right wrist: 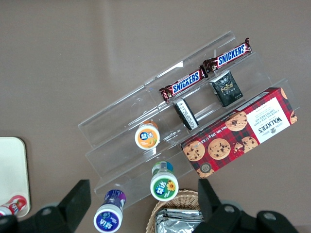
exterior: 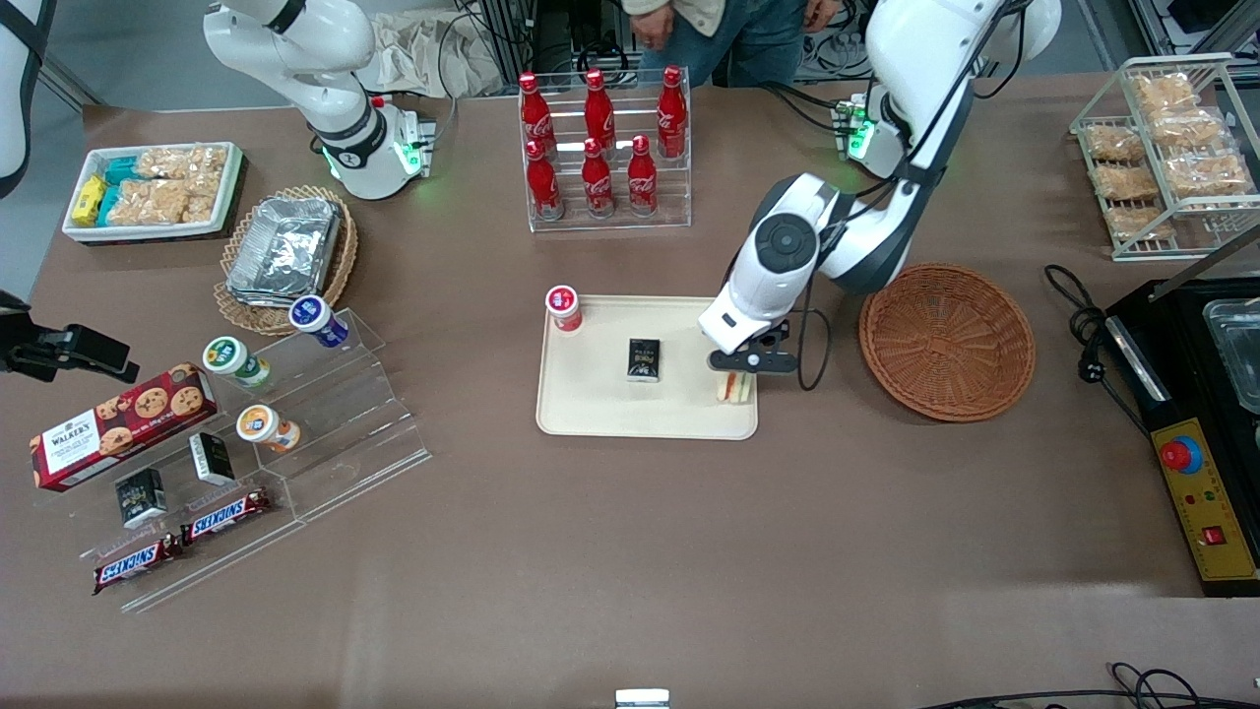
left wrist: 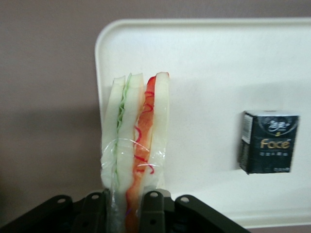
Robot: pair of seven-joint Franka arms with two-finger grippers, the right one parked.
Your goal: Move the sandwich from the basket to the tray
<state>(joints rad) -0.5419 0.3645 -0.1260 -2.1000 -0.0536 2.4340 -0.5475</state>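
Observation:
The sandwich (exterior: 735, 387) is a wrapped wedge with orange-red and green filling. It is held above the cream tray (exterior: 591, 414) near the corner closest to the reddish-brown basket (exterior: 947, 340), which is empty. My left gripper (exterior: 740, 366) is directly over the sandwich and shut on it. In the left wrist view the black fingers (left wrist: 152, 208) press both sides of the sandwich (left wrist: 136, 131) over the tray (left wrist: 204, 63).
On the tray lie a small black box (exterior: 645, 358) and a red-capped cup (exterior: 563, 307). A rack of red cola bottles (exterior: 600, 148) stands farther from the camera than the tray. A black cable (exterior: 812, 345) loops between tray and basket.

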